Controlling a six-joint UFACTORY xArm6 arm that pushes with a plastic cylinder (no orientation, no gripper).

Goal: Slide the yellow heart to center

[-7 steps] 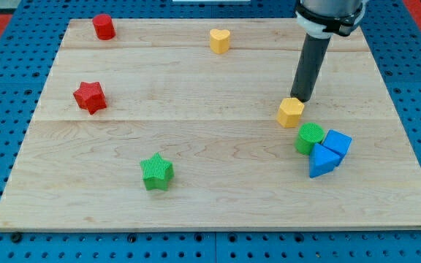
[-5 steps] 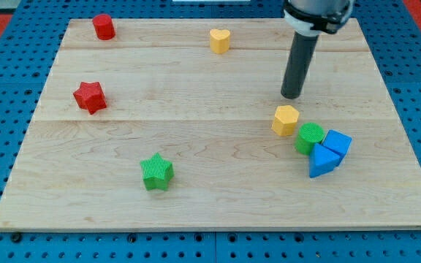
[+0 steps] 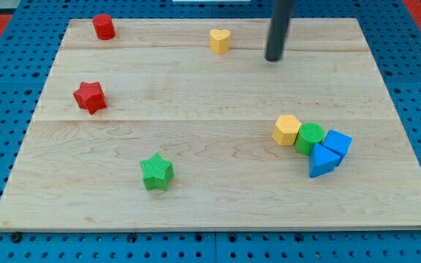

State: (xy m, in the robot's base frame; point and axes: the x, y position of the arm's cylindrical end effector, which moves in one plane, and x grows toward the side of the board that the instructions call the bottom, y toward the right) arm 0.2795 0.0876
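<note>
The yellow heart (image 3: pixel 220 40) sits near the view's top, about on the board's middle line. My tip (image 3: pixel 272 58) is on the board to the right of the heart, apart from it by a clear gap. The rod rises straight up out of the view's top edge.
A yellow hexagon (image 3: pixel 286 130) touches a green cylinder (image 3: pixel 310 138), with a blue cube (image 3: pixel 337 142) and a blue triangle (image 3: pixel 321 162) at the right. A green star (image 3: pixel 156 172) lies lower left. A red star (image 3: pixel 90 97) and a red cylinder (image 3: pixel 103 26) lie at the left.
My tip has moved up and left, away from the yellow hexagon and toward the yellow heart. The hexagon has ended up lower, against the green cylinder.
</note>
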